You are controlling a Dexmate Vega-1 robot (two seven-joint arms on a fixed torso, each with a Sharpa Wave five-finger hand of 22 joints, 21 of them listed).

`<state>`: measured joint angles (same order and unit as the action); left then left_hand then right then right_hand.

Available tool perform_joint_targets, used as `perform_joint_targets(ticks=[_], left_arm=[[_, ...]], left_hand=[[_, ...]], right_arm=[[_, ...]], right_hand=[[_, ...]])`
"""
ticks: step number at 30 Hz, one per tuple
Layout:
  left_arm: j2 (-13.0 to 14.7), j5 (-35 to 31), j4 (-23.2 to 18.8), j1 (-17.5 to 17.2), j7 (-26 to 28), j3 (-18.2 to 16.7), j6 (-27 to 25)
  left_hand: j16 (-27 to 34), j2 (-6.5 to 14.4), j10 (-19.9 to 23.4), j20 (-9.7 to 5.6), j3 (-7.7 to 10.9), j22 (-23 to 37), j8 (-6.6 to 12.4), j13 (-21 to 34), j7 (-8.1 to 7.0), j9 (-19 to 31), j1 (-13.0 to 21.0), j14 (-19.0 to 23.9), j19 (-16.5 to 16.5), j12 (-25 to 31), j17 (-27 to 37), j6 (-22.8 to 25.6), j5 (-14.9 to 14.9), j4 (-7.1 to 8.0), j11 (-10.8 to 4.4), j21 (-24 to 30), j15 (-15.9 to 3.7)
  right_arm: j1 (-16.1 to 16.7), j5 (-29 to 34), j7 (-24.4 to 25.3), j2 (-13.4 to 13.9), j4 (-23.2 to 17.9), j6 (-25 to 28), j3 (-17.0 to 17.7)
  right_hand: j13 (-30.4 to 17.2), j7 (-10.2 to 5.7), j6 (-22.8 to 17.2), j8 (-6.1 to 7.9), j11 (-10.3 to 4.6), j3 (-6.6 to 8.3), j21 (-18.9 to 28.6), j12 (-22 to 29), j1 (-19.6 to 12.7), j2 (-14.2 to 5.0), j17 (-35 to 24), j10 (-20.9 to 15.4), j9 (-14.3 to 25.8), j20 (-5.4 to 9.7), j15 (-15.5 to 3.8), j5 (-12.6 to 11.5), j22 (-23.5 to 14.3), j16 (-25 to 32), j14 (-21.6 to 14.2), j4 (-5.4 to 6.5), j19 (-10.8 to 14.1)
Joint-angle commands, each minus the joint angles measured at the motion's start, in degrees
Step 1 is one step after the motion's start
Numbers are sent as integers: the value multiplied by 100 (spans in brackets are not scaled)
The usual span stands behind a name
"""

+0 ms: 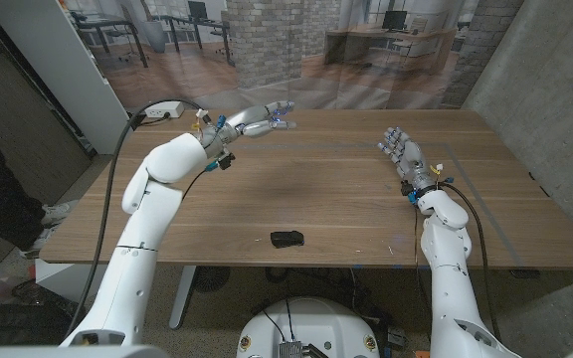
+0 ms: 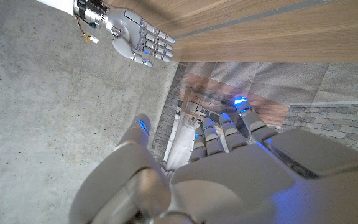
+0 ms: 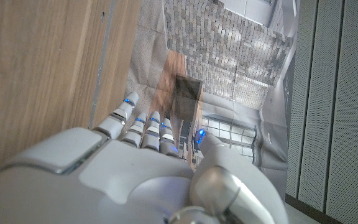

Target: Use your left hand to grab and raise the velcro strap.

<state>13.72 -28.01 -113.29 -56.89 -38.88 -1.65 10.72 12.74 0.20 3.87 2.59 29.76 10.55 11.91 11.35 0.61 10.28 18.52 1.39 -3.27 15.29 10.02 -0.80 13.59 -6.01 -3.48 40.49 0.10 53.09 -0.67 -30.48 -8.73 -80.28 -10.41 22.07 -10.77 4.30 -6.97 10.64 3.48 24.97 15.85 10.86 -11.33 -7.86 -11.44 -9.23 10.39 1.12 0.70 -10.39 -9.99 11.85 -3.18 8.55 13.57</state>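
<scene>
Strap (image 1: 287,238) at 6 o'clock by bench (image 1: 316,189) edge. Left hand (image 1: 257,122) at 11, right hand (image 1: 403,154) at 2: both open, empty.

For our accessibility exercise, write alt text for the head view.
A small black velcro strap lies near the wooden table's front edge, untouched. The left hand is raised at the far side, the right hand waits, both empty.

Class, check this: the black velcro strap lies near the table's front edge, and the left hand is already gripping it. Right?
Not quite. The velcro strap does lie near the table's front edge, but the left hand is far from it, open near the far edge, holding nothing. The head view shows this.
</scene>
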Motion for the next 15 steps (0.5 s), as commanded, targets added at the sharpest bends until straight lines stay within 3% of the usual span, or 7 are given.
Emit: perform_joint_targets(ticks=[1,15], left_arm=[[162,-347,-372,16,-142,173,28],[278,-578,-647,107,-296,328,85]], left_hand=[[31,-81,72,49,-56,25,-5,15,18,8,16,111,-34,29,31,52,42,-15,-15,0,1],[129,-396,362,194,-269,40,17,45,136,13,111,511,-34,88,90,298,175,-105,75,-55,68]], right_arm=[[103,-87,35,-19,-74,-54,11],[189,-139,52,-21,-137,-76,5]], right_hand=[[-26,36,-32,37,3,-4,-16,48,38,12,-3,-21,20,19,35,-43,-23,-7,-31,-32,47],[-25,35,-31,36,6,-8,-34,44,52,21,13,-18,19,28,31,-51,-22,-21,-37,-46,58]])
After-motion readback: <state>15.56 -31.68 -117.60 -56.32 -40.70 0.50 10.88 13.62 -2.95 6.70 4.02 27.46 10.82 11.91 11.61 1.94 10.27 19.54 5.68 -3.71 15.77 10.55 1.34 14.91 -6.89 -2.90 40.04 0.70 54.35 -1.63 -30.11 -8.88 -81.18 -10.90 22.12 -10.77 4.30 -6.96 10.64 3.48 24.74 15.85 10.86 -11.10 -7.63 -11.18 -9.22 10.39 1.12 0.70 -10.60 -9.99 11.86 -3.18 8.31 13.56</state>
